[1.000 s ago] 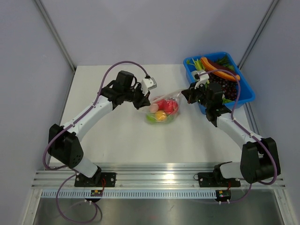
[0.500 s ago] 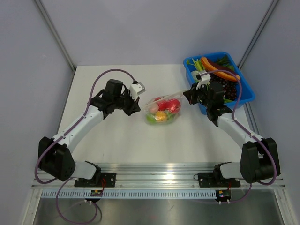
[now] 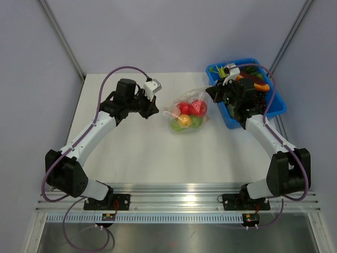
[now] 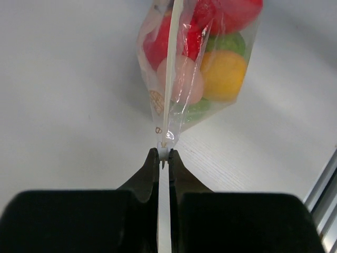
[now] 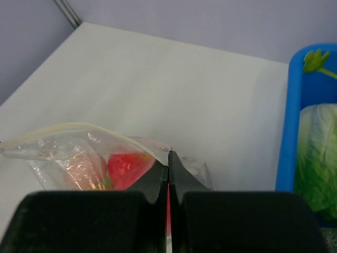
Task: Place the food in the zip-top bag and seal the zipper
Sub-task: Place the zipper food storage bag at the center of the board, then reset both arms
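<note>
Zip-top bag (image 3: 187,113) of food (image 4: 224,74) is held between left gripper (image 4: 164,154) and right gripper (image 5: 169,157), each pinching a zipper (image 4: 171,63) end; pulling apart could slip a corner free, spilling fruit.

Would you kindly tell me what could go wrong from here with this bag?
The left gripper pinches only the very end of the zipper, so it may slip off. In the right wrist view the zipper bows beside the right gripper; if unsealed there, the food could spill. The right gripper also sits close to the blue tray and might bump it.
</note>
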Robot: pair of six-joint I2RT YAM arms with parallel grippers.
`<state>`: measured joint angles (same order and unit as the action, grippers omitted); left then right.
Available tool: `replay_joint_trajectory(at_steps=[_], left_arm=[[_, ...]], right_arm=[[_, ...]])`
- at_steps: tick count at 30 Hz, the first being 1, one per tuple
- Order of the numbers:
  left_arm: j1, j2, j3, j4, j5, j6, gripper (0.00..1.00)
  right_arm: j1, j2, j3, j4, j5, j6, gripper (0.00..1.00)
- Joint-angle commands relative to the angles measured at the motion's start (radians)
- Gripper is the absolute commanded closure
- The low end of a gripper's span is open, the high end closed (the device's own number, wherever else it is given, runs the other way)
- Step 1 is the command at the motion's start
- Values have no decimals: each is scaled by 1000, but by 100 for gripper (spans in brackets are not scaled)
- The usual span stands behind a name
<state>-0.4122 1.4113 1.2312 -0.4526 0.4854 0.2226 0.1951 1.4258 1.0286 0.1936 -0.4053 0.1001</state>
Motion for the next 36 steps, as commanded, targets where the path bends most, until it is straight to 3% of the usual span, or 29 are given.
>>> replay_joint_trajectory(at_steps=[1, 6, 7, 8, 10, 11, 12, 14, 16, 21, 22, 25, 29, 36], left_arm=[[24, 29, 184, 49, -33, -5, 100], [53, -63, 168, 129, -80, -51, 100], [55, -89, 143, 167, -99, -60, 93], [55, -110, 96, 176, -137, -71, 73], [56, -182, 41, 190, -171, -94, 13], [58, -207, 16, 192, -192, -106, 2], [59, -239, -37, 195, -223, -123, 1], [59, -333, -77, 198, -254, -163, 1], [59, -392, -111, 189, -304, -218, 1], [59, -528, -107, 95, -450, -444, 1], [59, -531, -98, 24, -461, -465, 1], [59, -528, -111, -125, -476, -519, 1], [59, -578, -212, -221, -505, -568, 1], [59, -724, -348, -222, -538, -597, 1]], right_arm=[[-13, -11, 143, 61, -65, 29, 100], [-2, -70, 87, 107, -208, 53, 98], [6, -82, 61, 106, -272, 58, 94], [18, -114, 30, 87, -299, 50, 72], [85, -157, -63, 19, -290, -26, 43], [114, -181, -94, -24, -264, -55, 32], [134, -236, -122, -86, -229, -75, 22], [147, -290, -183, -147, -161, -68, 15], [147, -362, -183, -207, -43, -22, 1], [147, -421, -66, -486, 345, 180, 1], [147, -418, -32, -517, 473, 222, 1], [147, -400, 25, -675, 653, 305, 1], [147, -361, 33, -839, 740, 354, 1], [147, -369, -33, -887, 743, 380, 1]])
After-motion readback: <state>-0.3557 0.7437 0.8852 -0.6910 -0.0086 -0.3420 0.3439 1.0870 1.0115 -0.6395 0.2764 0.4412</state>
